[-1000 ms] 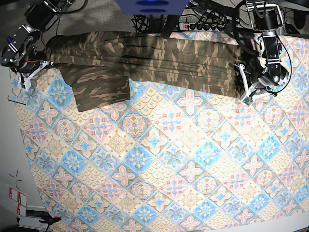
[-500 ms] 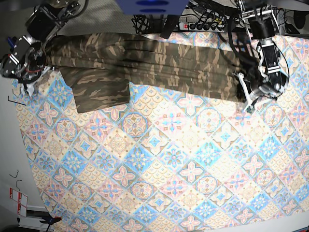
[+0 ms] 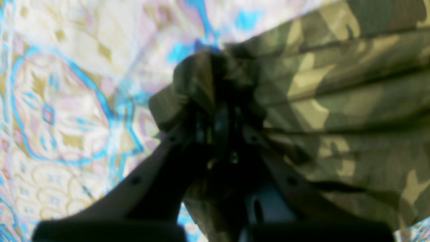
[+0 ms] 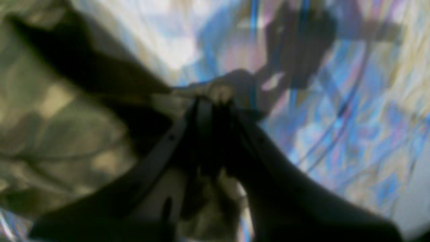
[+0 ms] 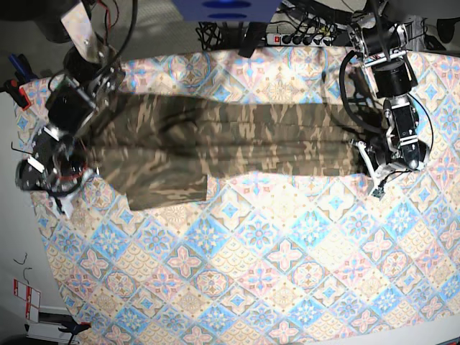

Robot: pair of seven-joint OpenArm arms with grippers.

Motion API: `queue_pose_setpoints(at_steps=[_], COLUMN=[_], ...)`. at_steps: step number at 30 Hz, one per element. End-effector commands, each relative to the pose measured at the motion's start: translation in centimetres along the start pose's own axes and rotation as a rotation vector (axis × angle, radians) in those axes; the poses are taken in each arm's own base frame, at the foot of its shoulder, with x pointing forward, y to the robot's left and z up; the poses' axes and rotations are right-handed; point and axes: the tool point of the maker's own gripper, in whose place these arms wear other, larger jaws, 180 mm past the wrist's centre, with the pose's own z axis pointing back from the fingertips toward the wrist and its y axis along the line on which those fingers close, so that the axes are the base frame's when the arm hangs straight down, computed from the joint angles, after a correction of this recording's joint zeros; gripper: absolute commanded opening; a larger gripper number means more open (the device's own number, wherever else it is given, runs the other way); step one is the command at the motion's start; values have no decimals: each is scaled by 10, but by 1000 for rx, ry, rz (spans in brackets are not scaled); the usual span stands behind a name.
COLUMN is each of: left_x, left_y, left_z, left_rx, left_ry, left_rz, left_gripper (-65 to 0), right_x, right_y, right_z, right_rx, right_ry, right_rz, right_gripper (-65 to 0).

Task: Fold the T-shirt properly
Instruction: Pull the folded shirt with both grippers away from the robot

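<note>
The camouflage T-shirt (image 5: 215, 136) is stretched in a long folded band across the near half of the table, with one sleeve flap (image 5: 169, 190) hanging away from me. My left gripper (image 5: 369, 174) is at the band's left end. In the left wrist view it (image 3: 218, 114) is shut on a bunched fold of the T-shirt (image 3: 336, 101). My right gripper (image 5: 70, 192) is at the band's right end. The blurred right wrist view shows it (image 4: 215, 99) pinched shut on an edge of the T-shirt (image 4: 50, 117).
The pastel diamond-patterned tablecloth (image 5: 287, 273) covers the table. A power strip (image 5: 302, 37) and cables lie along the near edge beside a blue object (image 5: 226, 8). The table's right edge runs just beyond the right gripper.
Both arms have pulled toward the far side, dragging the stretched shirt away from the near edge and uncovering tablecloth behind it. The left gripper has closed on the shirt's end.
</note>
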Motion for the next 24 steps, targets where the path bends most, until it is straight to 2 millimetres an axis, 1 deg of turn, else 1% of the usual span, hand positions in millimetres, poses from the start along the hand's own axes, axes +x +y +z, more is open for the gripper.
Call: queue_pose_setpoints(at_steps=[1,2,4,8,9,12,15,18,20,21,23,24], left_x=[17,25,34,46,49,59,54,50,50,50,48,47], left_y=[18,21,23,29,28,26,24,34,40,44,56,59], left_z=[9,11,10,5,3,0,-6,-3,-1,1,6,7], left_rx=[44,46,37,9,1,-16,-38,-25,-17,-9,10,11], left_ry=[-31,-44,-54,-58,-76,-118,-101,-98,-111,-126,-147,-154], left_rz=[-2,0,12,41,46,53,72,80,92,109,138,155], left_gripper=[-641,-641,-641,-641,-641,-641,-641,-641,-642,-642,-641,-641], right_x=[24,32,48,79,83,93,97,99,100,101,102,101], right_y=[0,5,15,39,43,46,40,27,9,3,0,-2], right_z=[5,2,-4,-13,-15,-16,-14,-11,-9,-8,-7,-7], right_rx=[6,24,57,149,164,201,222,218,167,149,143,138], right_ry=[-47,-57,-80,-173,-189,-215,-241,-285,-306,-316,-323,-322], right_rz=[9,14,21,16,14,-1,-46,-97,-146,-163,-170,-172], right_gripper=[-622,-622,-622,-622,-621,-621,-621,-621,-621,-621,-621,-621])
